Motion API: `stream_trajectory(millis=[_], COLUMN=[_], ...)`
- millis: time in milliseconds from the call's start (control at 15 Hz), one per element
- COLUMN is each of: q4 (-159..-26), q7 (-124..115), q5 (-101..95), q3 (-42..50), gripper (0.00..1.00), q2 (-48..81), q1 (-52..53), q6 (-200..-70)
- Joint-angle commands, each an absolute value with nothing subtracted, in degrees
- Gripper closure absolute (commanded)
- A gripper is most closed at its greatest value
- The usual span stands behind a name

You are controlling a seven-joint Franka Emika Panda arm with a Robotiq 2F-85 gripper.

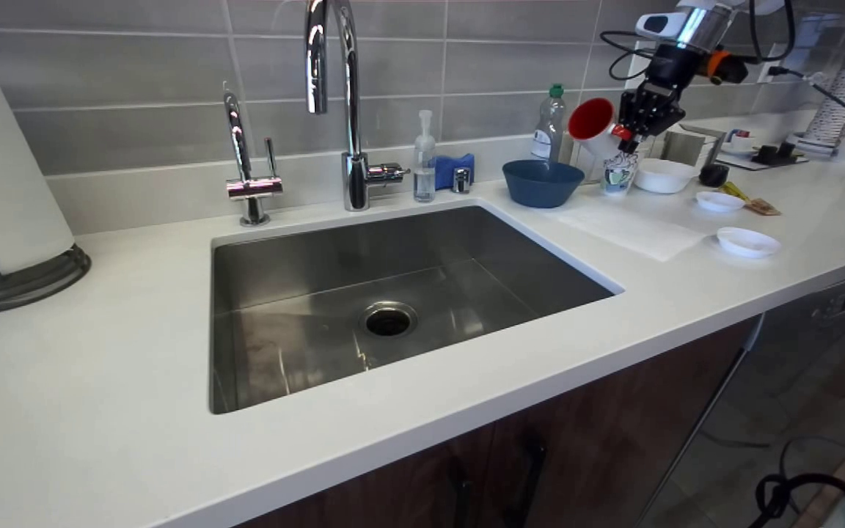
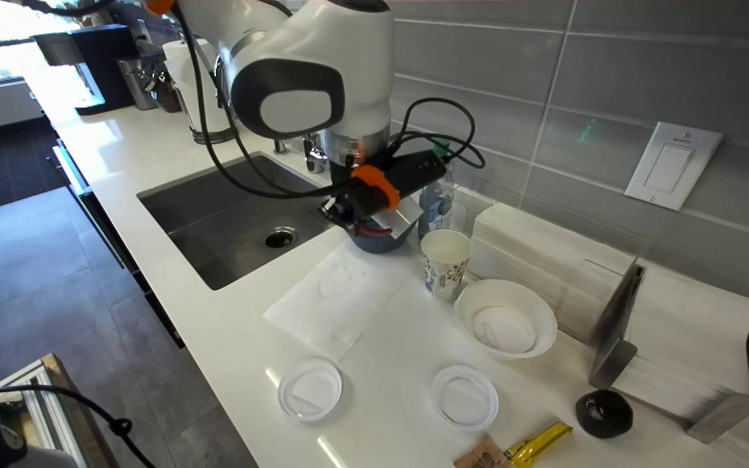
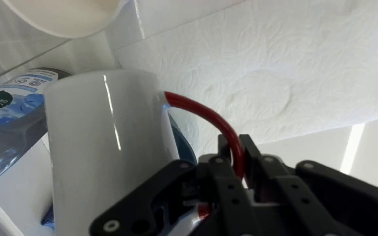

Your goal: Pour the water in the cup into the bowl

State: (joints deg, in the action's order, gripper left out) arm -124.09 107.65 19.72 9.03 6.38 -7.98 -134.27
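The cup, a white mug with a red inside, is held tilted in the air in an exterior view (image 1: 601, 144), its mouth facing the sink side. It is partly hidden behind the arm in an exterior view (image 2: 404, 217). In the wrist view its white body (image 3: 110, 147) fills the left. My gripper (image 3: 233, 144) is shut on its red handle (image 3: 213, 116). The gripper also shows in an exterior view (image 1: 628, 139). The blue bowl (image 1: 543, 183) stands on the counter below the cup, partly hidden in an exterior view (image 2: 380, 243). No water is visible.
A paper cup (image 2: 446, 266) and white bowl (image 2: 534, 325) stand near the blue bowl. A green-capped bottle (image 1: 551, 121) is behind it. A paper towel (image 1: 631, 227) lies in front; the sink (image 1: 408, 282) is beside it. Two white lids (image 2: 309, 390) lie farther off.
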Motion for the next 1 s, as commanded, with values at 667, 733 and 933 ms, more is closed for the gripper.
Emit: stream_trajectory(millis=[667, 733, 933], q4=[-121.0, -120.57, -118.92], q7=[89.06, 87.92, 85.09], q5=[-3.71, -4.89, -7.91], q3=[5.73, 5.55, 5.14], gripper=[0.97, 0.97, 0.97], q2=[9.0, 9.19, 10.2], q1=[-6.28, -6.1, -5.58], q6=[-140.02, -139.8, -139.69])
